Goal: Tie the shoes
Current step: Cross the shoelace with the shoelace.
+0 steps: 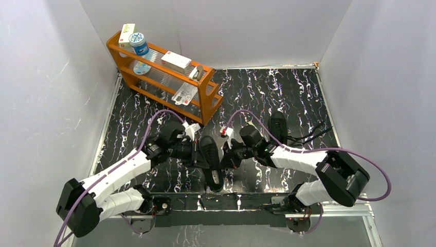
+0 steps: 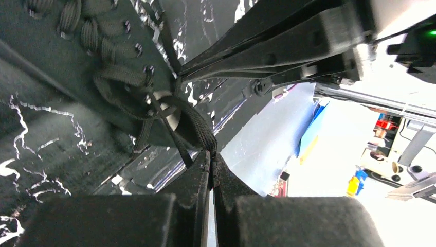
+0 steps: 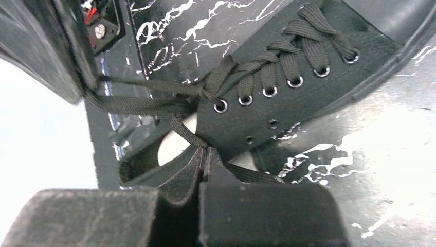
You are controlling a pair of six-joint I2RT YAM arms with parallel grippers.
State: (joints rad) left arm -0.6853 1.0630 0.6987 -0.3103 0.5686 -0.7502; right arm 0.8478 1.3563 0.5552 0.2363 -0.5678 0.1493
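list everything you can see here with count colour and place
shoes: two, black; one centre, between the arms, one back right
laces: black, thin, trailing loose from both shoes
rack: one, orange, back left
boxes: a few, white, on the rack
jar: one, blue lid, on the rack
table: one, black with white veins
arms: two, white and black, left arm, right arm
left jaws, right jaws: black, each shut on a lace

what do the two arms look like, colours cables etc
The left arm and right arm have white shells with bulky black joints. A purple cable loops along each. The left end effector and right end effector are black, with two flat fingers.
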